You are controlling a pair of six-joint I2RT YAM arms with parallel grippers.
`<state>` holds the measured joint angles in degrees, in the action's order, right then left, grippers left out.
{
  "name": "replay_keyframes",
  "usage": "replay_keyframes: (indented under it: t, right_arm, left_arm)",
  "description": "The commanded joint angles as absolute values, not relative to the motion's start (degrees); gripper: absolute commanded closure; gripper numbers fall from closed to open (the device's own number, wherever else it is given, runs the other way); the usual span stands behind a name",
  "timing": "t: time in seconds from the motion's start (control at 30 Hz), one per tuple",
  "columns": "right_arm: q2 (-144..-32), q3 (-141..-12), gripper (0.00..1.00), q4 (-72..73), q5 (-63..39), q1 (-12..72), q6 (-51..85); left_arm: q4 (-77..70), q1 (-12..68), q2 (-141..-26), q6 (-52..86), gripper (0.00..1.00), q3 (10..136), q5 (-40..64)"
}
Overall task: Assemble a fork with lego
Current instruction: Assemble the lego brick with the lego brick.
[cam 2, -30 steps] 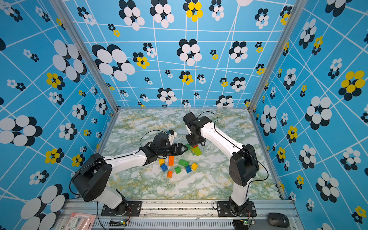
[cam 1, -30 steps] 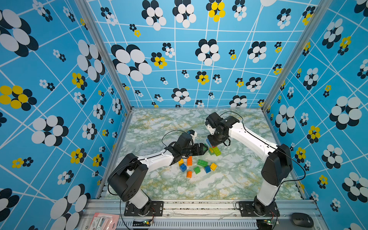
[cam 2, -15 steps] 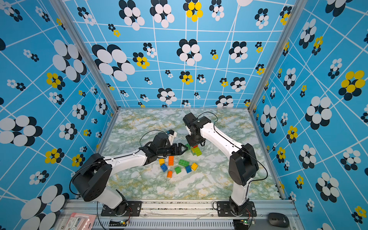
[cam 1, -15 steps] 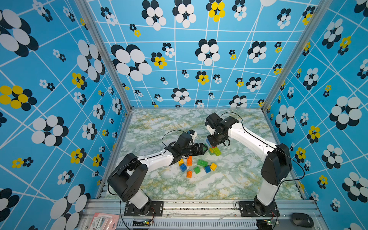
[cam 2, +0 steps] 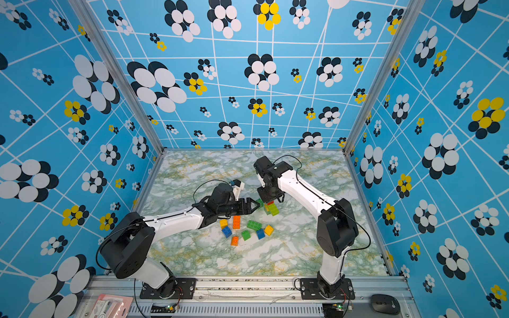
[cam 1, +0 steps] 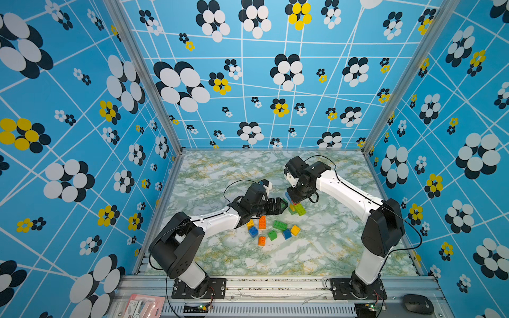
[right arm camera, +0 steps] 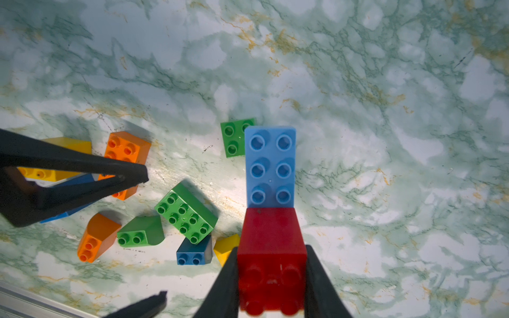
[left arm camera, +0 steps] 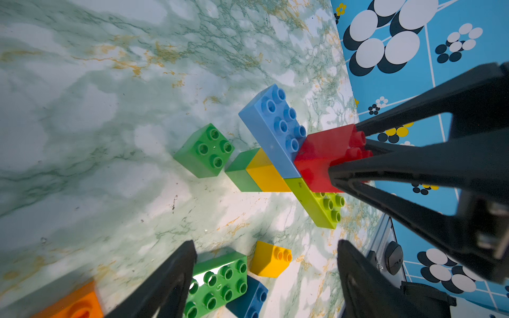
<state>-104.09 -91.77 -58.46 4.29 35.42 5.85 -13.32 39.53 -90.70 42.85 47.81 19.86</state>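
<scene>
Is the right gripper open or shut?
Shut: the right gripper clamps its black fingers on both sides of the red studded brick.

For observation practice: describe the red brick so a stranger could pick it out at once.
Over the marble table, find the right claw. It pinches the red brick, joined to a pale blue brick; no other brick in view is red.

White-shelled arms [cam 1: 217, 220], bulky black joints [cam 1: 382, 231], looping black cables [cam 1: 239, 181], black tapered fingers [left arm camera: 168, 280] on left hand [left arm camera: 265, 243] and right hand [right arm camera: 272, 249].

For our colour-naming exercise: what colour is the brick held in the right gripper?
The brick is red, shown best in the right wrist view.
</scene>
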Motion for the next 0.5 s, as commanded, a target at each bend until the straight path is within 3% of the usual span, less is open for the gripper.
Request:
replay_keyframes:
  t: [0.0,0.47]
  right_arm:
    - [-108.7,-87.6,0.86,-62.9,1.5,35.2,5.1]
    - [-110.9,-87.2,0.84,-64.1,-1.2,35.0,-4.0]
  left_arm:
    - [-13.0,39.9,-91.6,42.8,0.16,49.1,19.2]
    - [-12.9,38.4,-90.8,42.6,0.16,48.3,19.7]
